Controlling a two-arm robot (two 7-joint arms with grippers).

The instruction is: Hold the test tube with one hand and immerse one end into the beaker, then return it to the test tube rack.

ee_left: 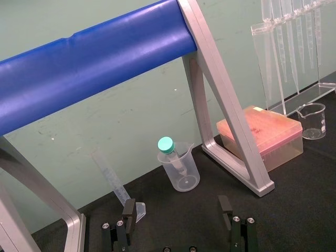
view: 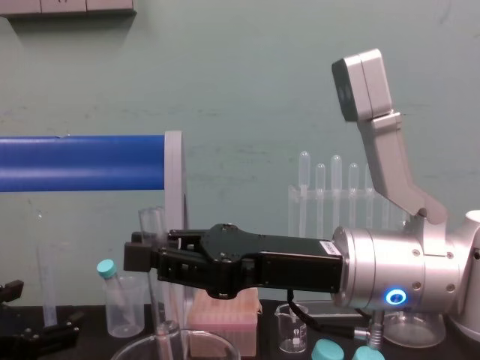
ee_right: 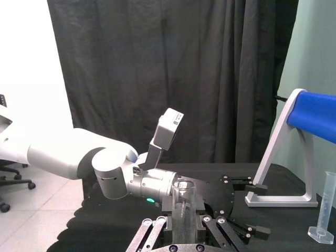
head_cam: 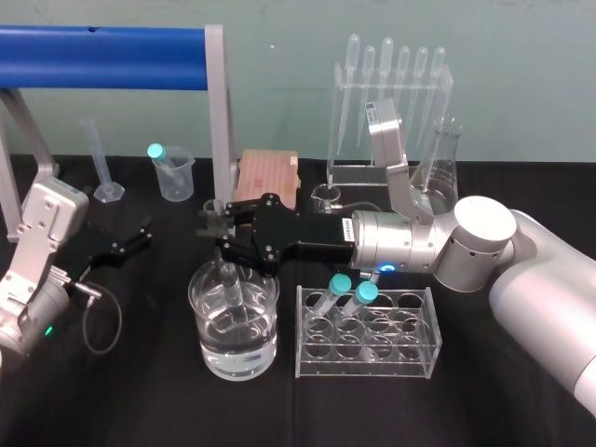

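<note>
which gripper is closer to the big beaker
Right. The right gripper sits just above the beaker, holding the test tube down into it; the left gripper is open, off to its left.

From the head we look down on the table (head_cam: 149, 400) from quite near. The chest view looks forward, low, very near the right gripper (view: 142, 256). Each wrist view looks forward from its arm's end. All four share the blue bar (head_cam: 102, 45).
</note>
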